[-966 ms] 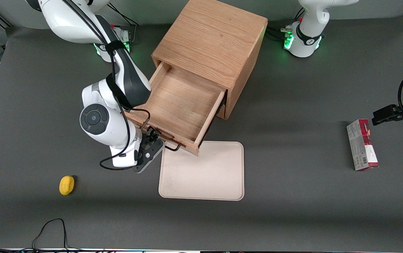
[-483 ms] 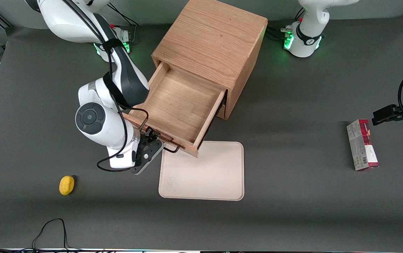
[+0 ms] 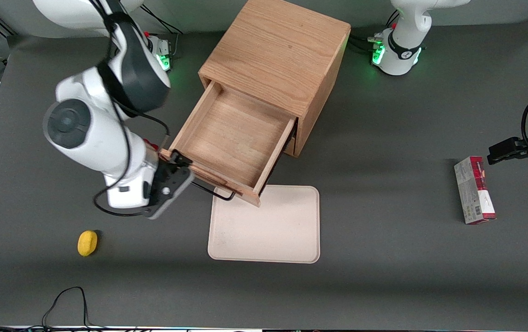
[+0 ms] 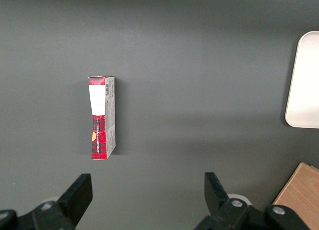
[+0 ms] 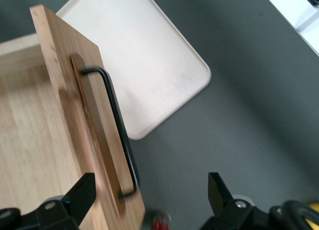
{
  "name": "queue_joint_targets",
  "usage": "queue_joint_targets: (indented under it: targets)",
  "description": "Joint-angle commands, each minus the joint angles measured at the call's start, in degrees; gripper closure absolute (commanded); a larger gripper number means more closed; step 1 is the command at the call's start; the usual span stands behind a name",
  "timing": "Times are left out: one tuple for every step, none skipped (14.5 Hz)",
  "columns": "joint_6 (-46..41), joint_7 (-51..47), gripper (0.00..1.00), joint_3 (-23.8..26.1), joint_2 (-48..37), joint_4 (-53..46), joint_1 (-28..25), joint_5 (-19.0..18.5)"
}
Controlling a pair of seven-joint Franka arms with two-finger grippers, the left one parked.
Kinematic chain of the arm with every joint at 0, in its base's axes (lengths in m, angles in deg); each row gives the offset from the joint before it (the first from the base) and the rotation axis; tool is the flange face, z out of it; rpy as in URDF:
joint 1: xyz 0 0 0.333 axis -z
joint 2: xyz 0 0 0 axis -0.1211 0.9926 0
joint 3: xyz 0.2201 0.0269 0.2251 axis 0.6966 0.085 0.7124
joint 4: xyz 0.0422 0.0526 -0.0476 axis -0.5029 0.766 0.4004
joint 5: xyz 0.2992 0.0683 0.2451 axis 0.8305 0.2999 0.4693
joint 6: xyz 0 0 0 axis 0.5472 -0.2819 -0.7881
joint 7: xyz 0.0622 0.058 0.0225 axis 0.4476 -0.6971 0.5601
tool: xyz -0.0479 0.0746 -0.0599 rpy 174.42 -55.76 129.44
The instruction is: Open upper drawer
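The upper drawer (image 3: 231,138) stands pulled far out of the oak cabinet (image 3: 278,50), its plain wood inside bare. Its thin black wire handle (image 3: 213,191) runs along the drawer front, nearest the front camera. My right gripper (image 3: 175,167) hovers above the drawer front's corner at the working arm's end. In the right wrist view the gripper (image 5: 149,202) is open, its fingers (image 5: 82,195) wide apart with nothing between them. Below it show the drawer front (image 5: 75,90) and the handle (image 5: 117,125). The lower drawer is almost wholly hidden under the upper one.
A cream tray (image 3: 268,230) lies flat on the table just in front of the open drawer, also seen as tray (image 5: 149,65). A small yellow object (image 3: 87,242) sits toward the working arm's end. A red and white box (image 3: 474,189) lies toward the parked arm's end.
My gripper has come off the handle, risen and swung toward the working arm's end of the table. The drawer stays pulled out where it was.
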Motion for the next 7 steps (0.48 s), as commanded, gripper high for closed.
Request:
queue_joint_targets:
  targets:
    - [-5.53, -0.06, 0.00, -5.12, -3.88, 0.36, 0.12, -0.76]
    - [-6.86, -0.15, 0.00, -6.97, -4.41, 0.35, 0.03, -0.84]
    - [-7.57, -0.15, 0.00, -9.34, -5.02, 0.53, -0.14, -1.02]
    - [-8.62, -0.15, 0.00, -11.54, -5.29, 0.62, -0.40, -1.28]
    - [-9.68, -0.50, 0.00, -13.22, -5.47, 0.62, -0.49, -2.24]
    - [-10.73, -1.98, 0.00, -14.36, -5.73, 0.70, -0.49, -3.38]
    - [-11.78, -4.35, 0.00, -15.07, -6.34, 0.97, -0.49, -4.17]
